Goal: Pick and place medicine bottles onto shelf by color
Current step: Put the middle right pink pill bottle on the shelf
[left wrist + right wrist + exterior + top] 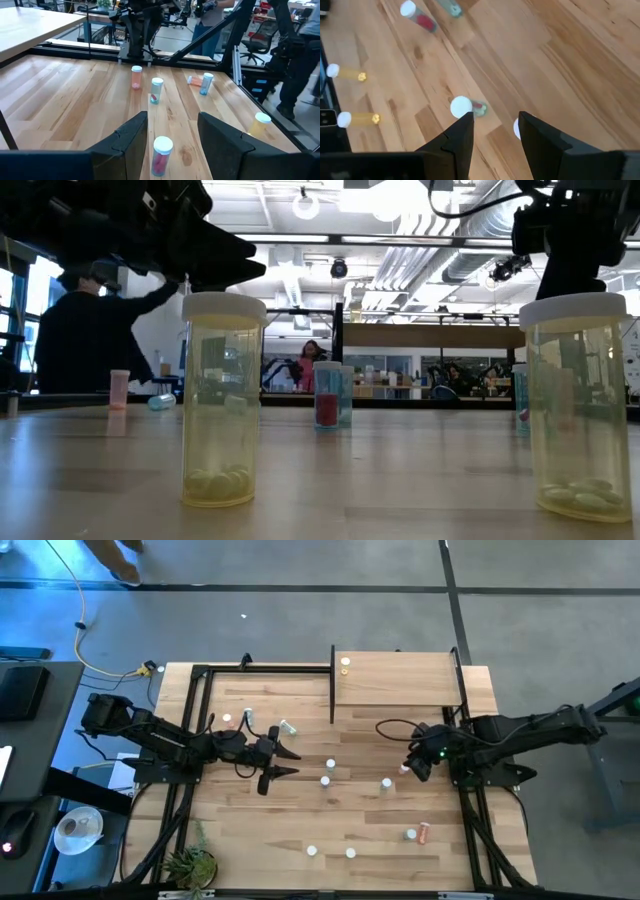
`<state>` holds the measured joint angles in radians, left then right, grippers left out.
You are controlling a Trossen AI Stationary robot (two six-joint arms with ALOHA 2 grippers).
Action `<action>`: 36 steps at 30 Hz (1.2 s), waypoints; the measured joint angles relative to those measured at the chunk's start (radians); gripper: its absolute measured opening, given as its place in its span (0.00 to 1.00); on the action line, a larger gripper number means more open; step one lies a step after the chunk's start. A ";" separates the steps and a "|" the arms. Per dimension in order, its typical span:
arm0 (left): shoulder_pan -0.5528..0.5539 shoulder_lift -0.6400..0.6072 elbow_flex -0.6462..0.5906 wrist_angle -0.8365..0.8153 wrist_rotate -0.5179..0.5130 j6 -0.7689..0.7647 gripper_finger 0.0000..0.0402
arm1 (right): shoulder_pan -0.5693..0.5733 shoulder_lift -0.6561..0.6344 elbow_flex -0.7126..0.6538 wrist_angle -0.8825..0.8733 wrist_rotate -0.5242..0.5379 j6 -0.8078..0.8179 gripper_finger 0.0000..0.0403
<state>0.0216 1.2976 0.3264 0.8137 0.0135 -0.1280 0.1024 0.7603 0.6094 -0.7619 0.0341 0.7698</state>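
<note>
The left gripper [288, 762] hovers over the left half of the table [260, 830], its fingers spread and holding nothing, pointing toward the middle. Just beyond its fingertips stands a white-capped bottle with red contents [161, 155]; in the left wrist view it sits in line with the gap between the two fingers but ahead of them, not touched. Farther off in that view stand a teal bottle [156, 90] and a pink bottle [136, 77], then another teal bottle [206, 83] with an orange one lying beside it, and a yellow bottle [260, 124] near the table edge. The right gripper [412, 762] is over the right-centre of the table, fingers parted and empty. In the right wrist view a bottle [465, 107] stands just past one fingertip, and a second white cap [517, 128] shows just beside the other finger, partly hidden; whether either is touched cannot be told. Two yellow bottles [350, 73] stand farther off in that view. The shelf [400, 680] stands at the far edge of the table, well apart from both grippers, with one yellow bottle [345, 665] on its left end. More bottles are scattered on the table between the arms and toward the near edge.
</note>
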 joint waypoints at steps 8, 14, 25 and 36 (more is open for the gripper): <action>0.000 0.000 0.000 -0.001 0.000 0.000 0.41 | 0.000 0.000 0.000 -0.021 -0.003 0.042 0.36; 0.000 0.000 0.000 -0.001 0.000 0.000 0.41 | 0.000 0.000 0.000 -0.039 -0.015 0.046 0.36; 0.000 0.000 0.000 -0.001 -0.003 0.000 0.41 | -0.001 0.000 0.000 -0.098 0.044 0.108 0.37; 0.000 0.000 0.000 0.000 -0.003 0.000 0.41 | 0.003 0.062 -0.001 -0.103 0.068 0.121 0.51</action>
<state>0.0216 1.2976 0.3267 0.8135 0.0106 -0.1276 0.1059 0.8222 0.6086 -0.8653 0.1018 0.8905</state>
